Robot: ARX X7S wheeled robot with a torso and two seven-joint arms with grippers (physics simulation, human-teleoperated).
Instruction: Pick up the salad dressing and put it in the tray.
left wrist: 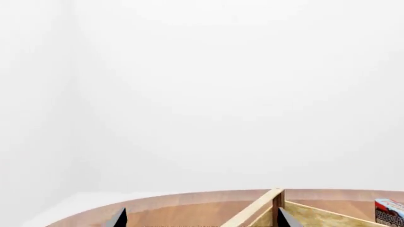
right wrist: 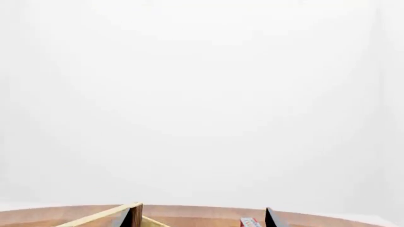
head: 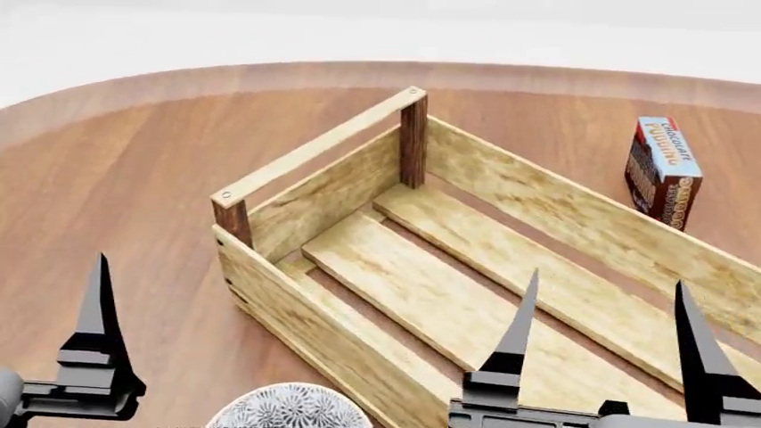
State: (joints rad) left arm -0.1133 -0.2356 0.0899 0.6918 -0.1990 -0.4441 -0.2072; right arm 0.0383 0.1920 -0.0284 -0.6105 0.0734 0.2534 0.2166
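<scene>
Over tray (head: 356, 134) — right gripper (head: 604, 308) jaws wide, empty; left gripper (head: 102, 294) jaws' spread unclear.

The tray (head: 476, 267) sits on the round table (head: 143, 178), set at a slant so that its long axis runs from far left to near right. A chocolate pudding box (head: 662, 171) stands upright on the table to the right of the tray and just beyond its far long wall, apart from it. A bowl (head: 285, 406) rests on the table at the near edge of the head view, close in front of the tray's near long wall. Nothing lies inside the tray.
</scene>
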